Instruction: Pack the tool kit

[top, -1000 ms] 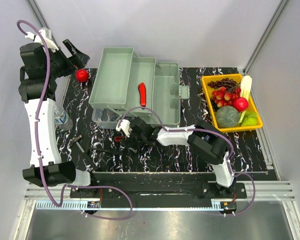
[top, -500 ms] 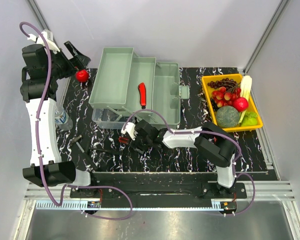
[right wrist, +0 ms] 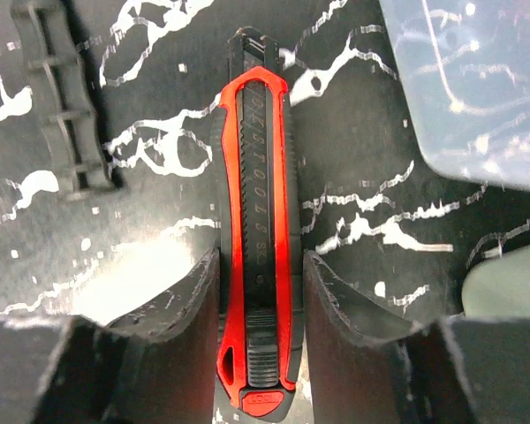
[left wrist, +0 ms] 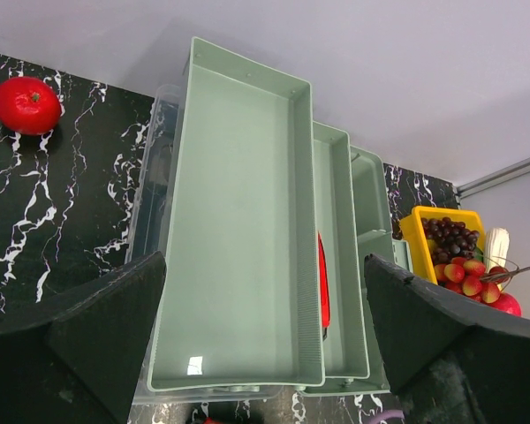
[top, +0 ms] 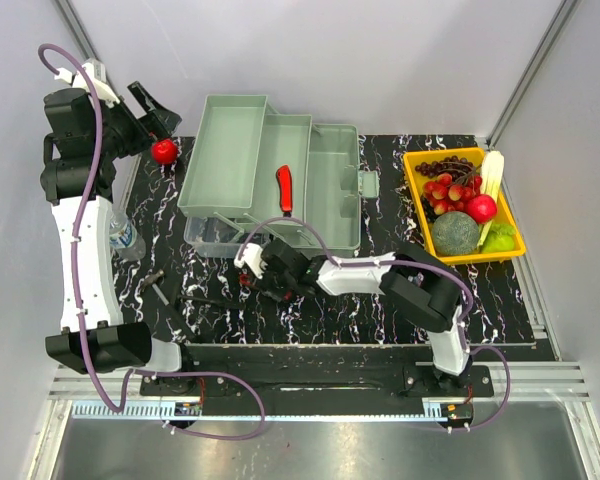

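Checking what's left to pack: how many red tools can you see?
2. One red tool lies in the middle tray of the toolbox; the other, a red utility knife, sits between the right gripper's fingers. More may hide under the arm.

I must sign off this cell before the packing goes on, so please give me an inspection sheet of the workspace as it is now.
Surface: black white-veined mat; no spill seen.
Job's things: toolbox open, trays folded out; red tool in its middle tray; red-black knife and dark tools on the mat.
Clutter: yellow fruit tray; red fruit; bottle.
Grippers: left gripper raised, open, empty; right gripper low, fingers flanking the knife, grip not certain.
Cables: purple cable along the left arm; right arm's cable arcs over the toolbox front.
Surroundings: white walls; metal frame rails; shiny grey floor in front.
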You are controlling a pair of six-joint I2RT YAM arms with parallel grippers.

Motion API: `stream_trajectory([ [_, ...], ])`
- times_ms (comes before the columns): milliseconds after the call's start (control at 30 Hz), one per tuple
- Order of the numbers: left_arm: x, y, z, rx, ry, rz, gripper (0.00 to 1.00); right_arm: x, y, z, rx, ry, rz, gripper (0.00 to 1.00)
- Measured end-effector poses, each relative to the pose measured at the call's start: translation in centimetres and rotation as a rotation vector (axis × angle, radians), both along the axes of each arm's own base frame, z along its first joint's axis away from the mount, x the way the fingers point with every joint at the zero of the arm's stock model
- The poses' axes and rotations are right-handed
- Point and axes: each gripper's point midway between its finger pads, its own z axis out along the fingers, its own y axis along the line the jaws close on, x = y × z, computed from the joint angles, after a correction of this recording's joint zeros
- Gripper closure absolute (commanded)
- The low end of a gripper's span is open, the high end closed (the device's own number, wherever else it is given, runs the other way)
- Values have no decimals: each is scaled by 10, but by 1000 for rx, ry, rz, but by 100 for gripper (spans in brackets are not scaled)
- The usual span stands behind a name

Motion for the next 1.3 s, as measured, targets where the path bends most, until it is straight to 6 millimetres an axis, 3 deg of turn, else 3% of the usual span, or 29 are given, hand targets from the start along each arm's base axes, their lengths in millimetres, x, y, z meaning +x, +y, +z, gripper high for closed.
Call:
stream_trajectory([
  [100, 0, 0, 0, -3, 0, 0, 1, -5, -16, 1, -29, -30, -14, 91],
  [200, 0, 1, 0, -8, 0, 2, 1, -15, -45, 6, -87, -37, -32, 100],
  [300, 0, 0, 1, -16, 1, -4, 1, -22, -64, 29, -94, -47, -48, 100],
  [433, 1, -3, 1, -29, 0, -16, 1, -21, -67, 100, 43, -112, -82, 100],
  [500, 1, -4, 1, -35, 1, -17, 1, -20, -71, 149, 146, -167, -115, 100],
  [600, 2, -4, 1, -41, 3, -17, 1, -14, -80, 198, 249, -236, -172, 100],
  [667, 2, -4, 2, -41, -4, -18, 1, -8, -86, 221, 296, -274, -217, 100],
  [833, 2, -4, 0, -46, -1, -17, 1, 29, -99, 251, 381, -287, -381, 100],
  [967, 2, -5, -1, -48, 1, -16, 1, 88, -105, 272, 485, -216, -604, 100],
  [1067, -1, -5, 2, -47, -5, -17, 1, 128, -99, 286, 568, -147, -742, 100],
  [1200, -4, -6, 6, -45, -17, -17, 1, 159, -78, 290, 643, -20, -875, 100],
  [1300, -7, -6, 9, -43, -25, -17, 1, 170, -63, 274, 676, 96, -947, 100],
])
